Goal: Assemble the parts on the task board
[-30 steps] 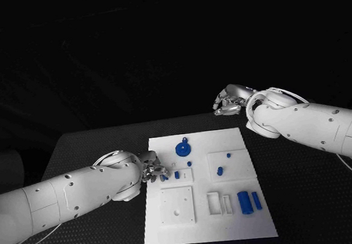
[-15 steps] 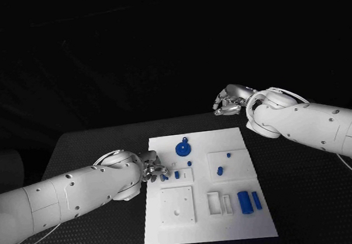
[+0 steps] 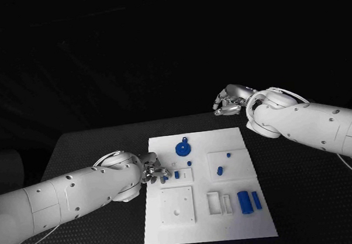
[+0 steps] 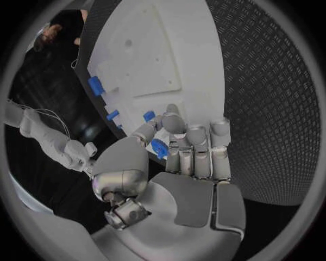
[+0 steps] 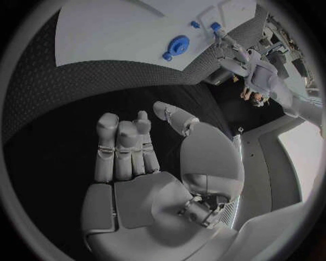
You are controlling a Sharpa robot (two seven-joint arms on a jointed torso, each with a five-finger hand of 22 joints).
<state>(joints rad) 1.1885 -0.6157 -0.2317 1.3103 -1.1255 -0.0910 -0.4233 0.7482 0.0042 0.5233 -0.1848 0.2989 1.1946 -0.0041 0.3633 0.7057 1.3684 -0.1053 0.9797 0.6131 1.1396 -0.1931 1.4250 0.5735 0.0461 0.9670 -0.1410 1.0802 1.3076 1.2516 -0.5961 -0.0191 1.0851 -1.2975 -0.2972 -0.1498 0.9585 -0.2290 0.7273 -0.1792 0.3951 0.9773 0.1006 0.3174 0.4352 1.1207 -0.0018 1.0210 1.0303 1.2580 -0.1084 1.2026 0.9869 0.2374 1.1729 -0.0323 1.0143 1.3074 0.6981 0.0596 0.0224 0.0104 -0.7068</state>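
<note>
The white task board lies in the middle of the black table. My left hand is at its left edge and hovers partly open above a small blue part. On the board are a blue disc, short blue pegs and two blue cylinders. My right hand hangs beyond the board's far right corner, well away from the parts. Its fingers are apart and nothing is in them. The blue disc and the board lie nearer to me than it does.
A raised square plate and narrow slots sit on the board's near half. Black textured table surrounds the board on both sides. My left arm reaches across the table's left part.
</note>
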